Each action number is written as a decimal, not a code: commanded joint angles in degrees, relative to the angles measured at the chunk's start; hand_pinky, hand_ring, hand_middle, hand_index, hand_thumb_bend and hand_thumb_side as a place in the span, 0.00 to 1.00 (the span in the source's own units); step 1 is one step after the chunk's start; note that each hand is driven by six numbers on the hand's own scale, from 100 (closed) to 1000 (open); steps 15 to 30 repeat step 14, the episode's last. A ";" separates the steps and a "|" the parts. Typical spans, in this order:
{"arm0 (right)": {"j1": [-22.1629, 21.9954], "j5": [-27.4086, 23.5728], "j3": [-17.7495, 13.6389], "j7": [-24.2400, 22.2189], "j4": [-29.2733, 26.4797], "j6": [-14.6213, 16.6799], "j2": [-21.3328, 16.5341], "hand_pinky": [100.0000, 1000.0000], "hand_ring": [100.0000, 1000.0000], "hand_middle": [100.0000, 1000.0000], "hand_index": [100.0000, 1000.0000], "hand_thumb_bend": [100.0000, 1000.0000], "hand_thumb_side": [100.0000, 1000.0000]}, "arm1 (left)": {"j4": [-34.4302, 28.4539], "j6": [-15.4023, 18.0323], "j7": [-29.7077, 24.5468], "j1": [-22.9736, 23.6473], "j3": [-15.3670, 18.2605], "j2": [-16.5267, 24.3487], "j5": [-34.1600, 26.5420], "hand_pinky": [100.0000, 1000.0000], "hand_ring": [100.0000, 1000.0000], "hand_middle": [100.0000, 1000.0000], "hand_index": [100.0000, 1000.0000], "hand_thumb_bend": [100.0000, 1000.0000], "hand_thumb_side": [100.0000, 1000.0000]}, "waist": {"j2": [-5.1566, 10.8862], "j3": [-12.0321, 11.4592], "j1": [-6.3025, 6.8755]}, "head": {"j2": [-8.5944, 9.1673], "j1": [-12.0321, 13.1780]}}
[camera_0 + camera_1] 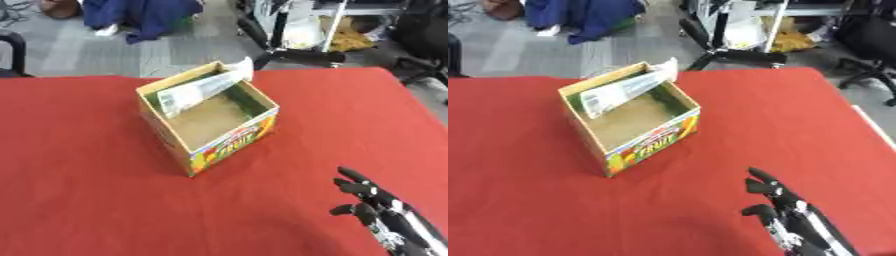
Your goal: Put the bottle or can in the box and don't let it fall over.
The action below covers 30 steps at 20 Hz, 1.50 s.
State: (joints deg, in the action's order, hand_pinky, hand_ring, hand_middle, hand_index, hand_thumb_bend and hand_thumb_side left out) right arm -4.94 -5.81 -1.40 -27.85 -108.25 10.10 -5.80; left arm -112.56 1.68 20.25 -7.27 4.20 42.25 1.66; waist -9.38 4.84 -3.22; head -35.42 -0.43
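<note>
An open cardboard box [229,140] with a colourful fruit print on its front stands on the red table [79,165], slightly left of centre. A clear plastic bottle [203,87] with a pale label lies tilted across the box's back corner, its top end poking out over the rim at the upper right. My right hand [374,201] rests near the lower right corner, well in front and to the right of the box, fingers relaxed and apart, holding nothing. My left hand shows in neither view.
Beyond the table's far edge is grey floor with a blue cloth heap [144,15], a black stand base [293,52] and a black office chair [877,40]. The table's right edge [872,127] runs down at the right.
</note>
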 commanded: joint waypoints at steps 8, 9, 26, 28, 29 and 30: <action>-0.61 -0.44 -0.05 -0.25 -0.98 0.26 0.69 0.68 1.00 1.00 0.77 0.00 0.44 | 1.84 -2.34 3.80 3.95 3.64 -11.78 0.91 0.68 0.66 0.45 0.70 0.00 0.69 | 1.26 -1.77 -1.47 | -3.15 5.13; -0.73 -0.55 -0.06 -0.35 -0.93 0.30 0.70 0.68 1.00 1.00 0.77 0.00 0.44 | 3.34 -2.99 3.54 3.55 3.73 -13.28 -0.01 0.68 0.66 0.45 0.70 0.00 0.69 | 1.46 -1.80 -1.51 | -3.48 5.31; -1.11 -0.64 -0.19 -0.45 -0.72 0.31 0.63 0.68 1.00 1.00 0.77 0.00 0.45 | 6.60 -1.53 1.15 2.48 3.75 -20.77 0.17 0.68 0.67 0.46 0.70 0.00 0.70 | 1.82 -1.81 -1.20 | -4.53 5.37; -1.11 -0.64 -0.19 -0.45 -0.72 0.31 0.63 0.68 1.00 1.00 0.77 0.00 0.45 | 6.60 -1.53 1.15 2.48 3.75 -20.77 0.17 0.68 0.67 0.46 0.70 0.00 0.70 | 1.82 -1.81 -1.20 | -4.53 5.37; -1.11 -0.64 -0.19 -0.45 -0.72 0.31 0.63 0.68 1.00 1.00 0.77 0.00 0.45 | 6.60 -1.53 1.15 2.48 3.75 -20.77 0.17 0.68 0.67 0.46 0.70 0.00 0.70 | 1.82 -1.81 -1.20 | -4.53 5.37; -1.11 -0.64 -0.19 -0.45 -0.72 0.31 0.63 0.68 1.00 1.00 0.77 0.00 0.45 | 6.60 -1.53 1.15 2.48 3.75 -20.77 0.17 0.68 0.67 0.46 0.70 0.00 0.70 | 1.82 -1.81 -1.20 | -4.53 5.37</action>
